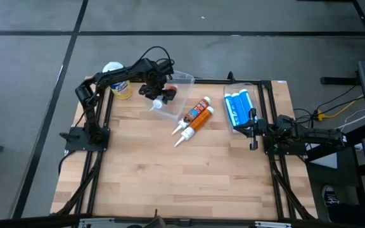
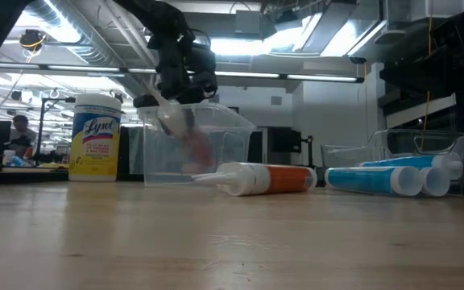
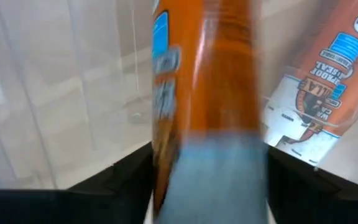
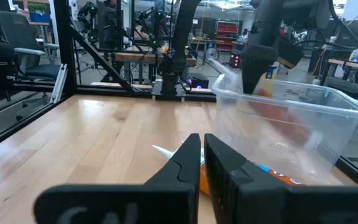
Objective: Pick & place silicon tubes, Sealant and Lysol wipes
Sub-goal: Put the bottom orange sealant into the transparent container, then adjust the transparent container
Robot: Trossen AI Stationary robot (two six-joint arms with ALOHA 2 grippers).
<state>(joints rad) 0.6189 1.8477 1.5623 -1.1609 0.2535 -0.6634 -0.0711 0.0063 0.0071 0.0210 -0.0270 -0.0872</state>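
Over the bin (image 1: 181,80), an orange tube (image 3: 204,93) is being let go by the opening left gripper (image 1: 159,96); a clean drop is needed next. Right gripper (image 4: 202,163) is parked, closed.

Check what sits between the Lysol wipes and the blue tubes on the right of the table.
In the high view, going from the Lysol wipes: the left gripper over the clear bin, then two orange tubes on the wood, then the blue tubes.
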